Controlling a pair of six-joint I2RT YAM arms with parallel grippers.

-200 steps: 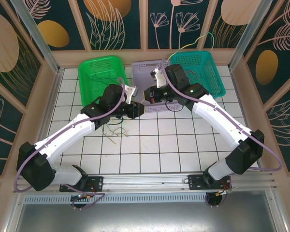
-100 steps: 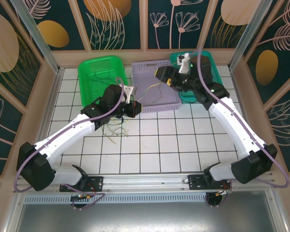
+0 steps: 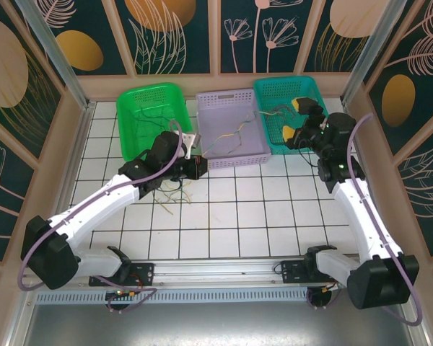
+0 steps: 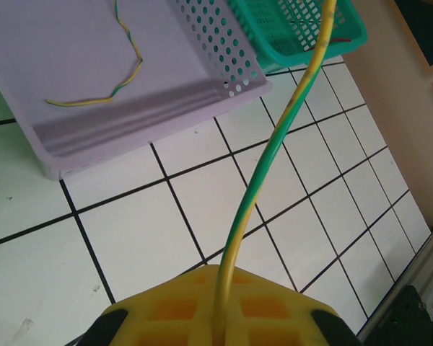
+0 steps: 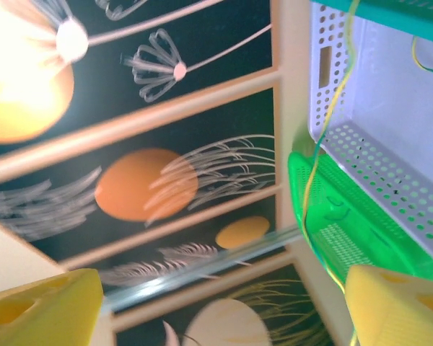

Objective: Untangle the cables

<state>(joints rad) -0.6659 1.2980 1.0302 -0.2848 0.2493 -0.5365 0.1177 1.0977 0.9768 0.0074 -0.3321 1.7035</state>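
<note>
At the lilac basket's near edge, my left jaws are clamped on a green-yellow cable. My right jaws stand apart over the teal basket. A second green-yellow cable lies inside the lilac basket. Further cables lie on the table.
</note>
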